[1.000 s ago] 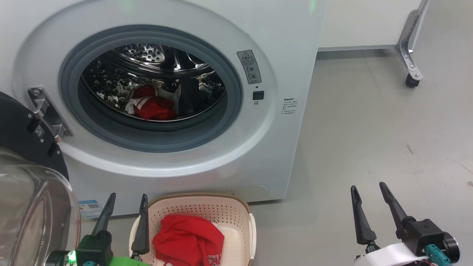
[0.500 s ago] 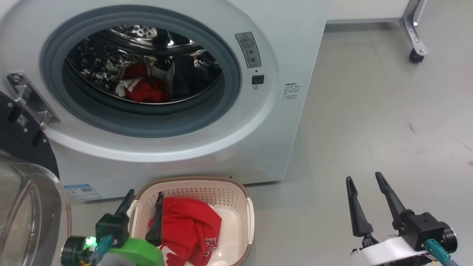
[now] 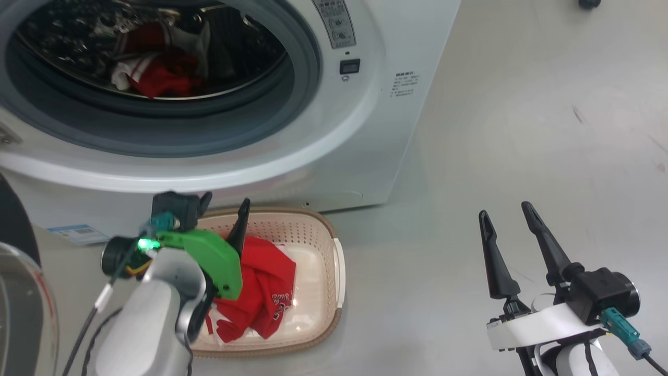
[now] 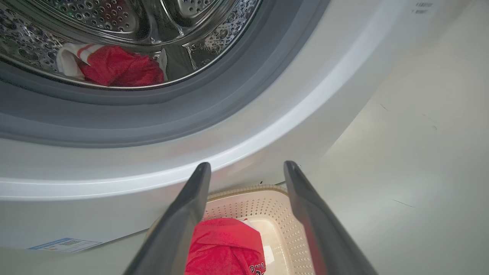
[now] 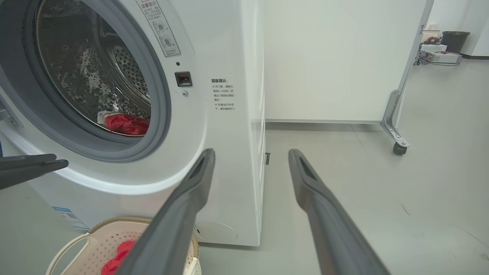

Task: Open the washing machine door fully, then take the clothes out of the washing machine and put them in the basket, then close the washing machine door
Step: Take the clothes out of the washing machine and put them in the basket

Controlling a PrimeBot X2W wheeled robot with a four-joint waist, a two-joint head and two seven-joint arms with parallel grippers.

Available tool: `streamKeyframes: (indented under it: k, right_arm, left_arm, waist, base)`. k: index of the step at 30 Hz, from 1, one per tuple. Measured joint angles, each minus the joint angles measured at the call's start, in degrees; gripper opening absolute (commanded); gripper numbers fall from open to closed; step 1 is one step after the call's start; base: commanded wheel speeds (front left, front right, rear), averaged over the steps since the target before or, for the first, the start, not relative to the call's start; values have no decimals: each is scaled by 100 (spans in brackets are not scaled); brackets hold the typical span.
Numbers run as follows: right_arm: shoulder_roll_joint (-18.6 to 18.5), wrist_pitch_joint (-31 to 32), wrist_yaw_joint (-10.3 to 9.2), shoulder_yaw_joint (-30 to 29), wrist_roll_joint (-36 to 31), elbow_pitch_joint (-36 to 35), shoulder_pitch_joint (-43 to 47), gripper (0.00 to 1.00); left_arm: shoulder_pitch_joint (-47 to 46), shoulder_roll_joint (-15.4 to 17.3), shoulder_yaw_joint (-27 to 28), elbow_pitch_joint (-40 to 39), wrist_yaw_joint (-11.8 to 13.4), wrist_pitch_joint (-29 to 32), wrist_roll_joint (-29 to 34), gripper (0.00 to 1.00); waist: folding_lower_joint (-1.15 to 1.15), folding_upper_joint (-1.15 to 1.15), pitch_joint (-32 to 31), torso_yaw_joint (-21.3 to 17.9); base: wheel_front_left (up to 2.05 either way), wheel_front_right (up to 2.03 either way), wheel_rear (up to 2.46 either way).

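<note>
Down on the grey floor [image 3: 496, 130] in front of the one washing machine [image 3: 365, 130] sits a single cream basket [image 3: 308, 230], close against the foot of the white cabinet. I count two bundles of red clothes. One, with white trim showing, lies at the bottom of the steel drum [image 4: 95, 15] behind the grey gasket [image 3: 156, 130]. The other [image 3: 261, 292] is heaped in the left and middle of the basket, leaving only a strip at the right bare. The washing machine door [image 3: 13, 224] is swung wide to the left, with its black rim and its clear glass bowl [image 3: 21, 313] at the near left edge. Two grippers are up, each with two long dark fingers. The left gripper [image 3: 226, 201] hangs over the basket's far left corner, pointing at the machine's front just below the port, its fingers spread and nothing between them. The right gripper [image 3: 504, 209] hovers well off to the right above bare floor, likewise spread and holding nothing. One small blue label [image 3: 73, 233] is stuck low on the machine's front, left of the basket. The floor is smooth, pale grey and slightly glossy, with a few dark scuffs to the right. Farther right a white panel [image 5: 336, 57] stands behind the machine on a metal bracket with one black caster [image 5: 399, 148]. Past it, far back in the room, is one dark bin [image 5: 454, 40].
</note>
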Motion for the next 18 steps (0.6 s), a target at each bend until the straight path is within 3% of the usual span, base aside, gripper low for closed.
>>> streamKeyframes:
  k: [7,18]
  right_arm:
    - [0,-3,7,48,143,-34,-226,100]
    - [1,-62,58,158,293,31,-613,100]
  left_arm:
    - [-1202,64,31,310,-94,633,2,100]
    - [-2858,746,292,569,-109,1201,336,100]
  waist:
    - [0,0,547,-201]
    - [1,0,1410,-538]
  base:
    - [0,0,0]
    - [0,0,0]
